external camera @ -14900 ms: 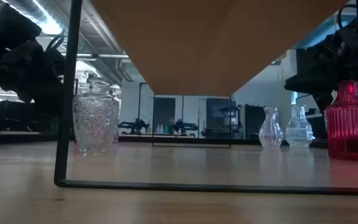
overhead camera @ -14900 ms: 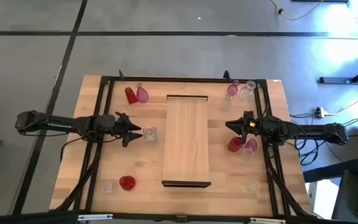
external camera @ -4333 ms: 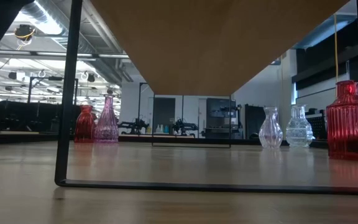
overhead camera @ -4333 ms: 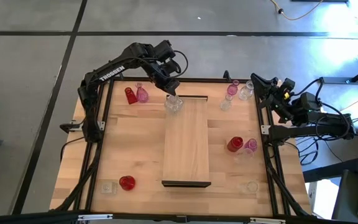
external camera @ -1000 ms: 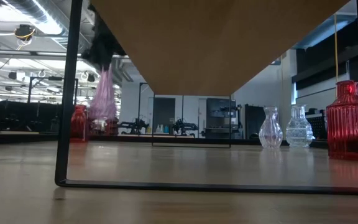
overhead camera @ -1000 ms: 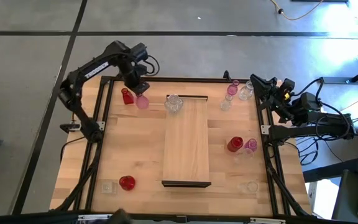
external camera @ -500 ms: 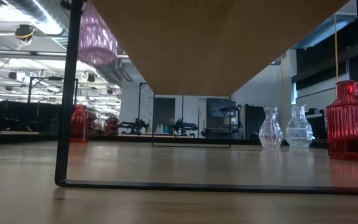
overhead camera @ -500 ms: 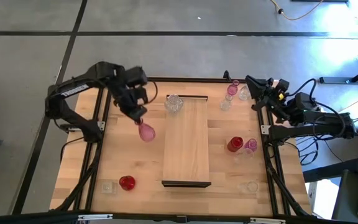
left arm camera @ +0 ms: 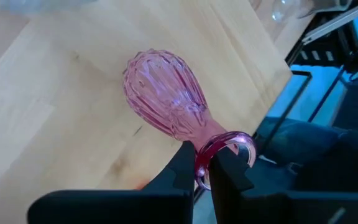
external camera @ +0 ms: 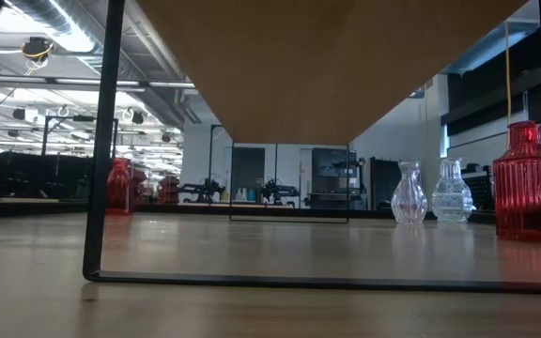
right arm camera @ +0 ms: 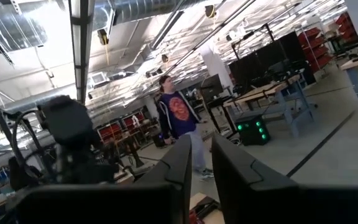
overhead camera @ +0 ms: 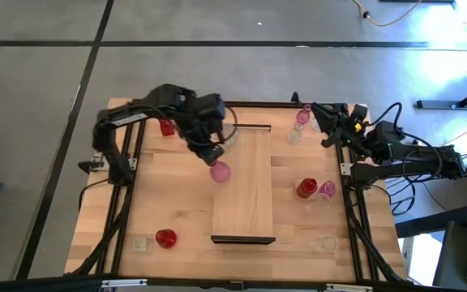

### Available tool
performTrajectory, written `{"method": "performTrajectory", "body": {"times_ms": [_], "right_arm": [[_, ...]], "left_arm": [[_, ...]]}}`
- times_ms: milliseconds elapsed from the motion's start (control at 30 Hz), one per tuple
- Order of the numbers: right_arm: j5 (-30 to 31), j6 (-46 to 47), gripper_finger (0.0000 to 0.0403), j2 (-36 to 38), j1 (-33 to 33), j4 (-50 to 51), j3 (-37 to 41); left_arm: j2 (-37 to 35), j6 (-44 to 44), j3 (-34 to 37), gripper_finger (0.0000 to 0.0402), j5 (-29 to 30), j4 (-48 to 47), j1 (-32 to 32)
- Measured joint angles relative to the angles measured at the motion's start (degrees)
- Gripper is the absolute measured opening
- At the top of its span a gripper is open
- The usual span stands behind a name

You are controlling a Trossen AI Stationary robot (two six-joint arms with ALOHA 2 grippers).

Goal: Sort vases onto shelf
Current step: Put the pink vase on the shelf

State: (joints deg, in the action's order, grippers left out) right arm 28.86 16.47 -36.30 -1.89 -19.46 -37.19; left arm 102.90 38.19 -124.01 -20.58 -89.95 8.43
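My left gripper is pinching the rim of a pink vase, one finger inside its mouth and the other outside; in the left wrist view the ribbed pink body hangs tilted over light wood. From above I see the vase held at the left edge of the shelf, roughly a third of the way from its far end. A clear vase stands at the shelf's far left corner, partly behind my arm. A red vase sits on the table left of that, near the far rail.

My right gripper waits near the far right corner of the table, and its fingers are close together with only a thin gap, holding nothing. Just beside it are a pink vase and a clear one. Nearer on the right, a red vase and a pink vase stand together. At the near left is another red vase.
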Motion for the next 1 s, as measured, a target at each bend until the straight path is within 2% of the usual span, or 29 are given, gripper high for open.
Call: {"method": "performTrajectory", "body": {"times_ms": [100,300,567,1000], "right_arm": [[-0.11,0.13,0.0053,0.16,0.0,-0.14,0.0],[-4.13,0.22,0.0053,0.86,0.0,-0.2,0.0],[-2.51,0.0,0.0053,0.81,0.0,0.15,0.0],[-0.88,-0.26,0.0053,0.81,0.0,0.13,0.0]], "left_arm": [[2.61,-2.13,-0.56,0.0018,-1.06,-0.01,0.38],[3.67,-3.36,-0.67,0.0024,-1.44,-0.2,1.79],[3.38,-4.94,-0.67,0.0026,-2.16,-0.09,4.19],[3.38,-7.07,-0.67,0.0059,-4.58,0.07,5.65]]}}
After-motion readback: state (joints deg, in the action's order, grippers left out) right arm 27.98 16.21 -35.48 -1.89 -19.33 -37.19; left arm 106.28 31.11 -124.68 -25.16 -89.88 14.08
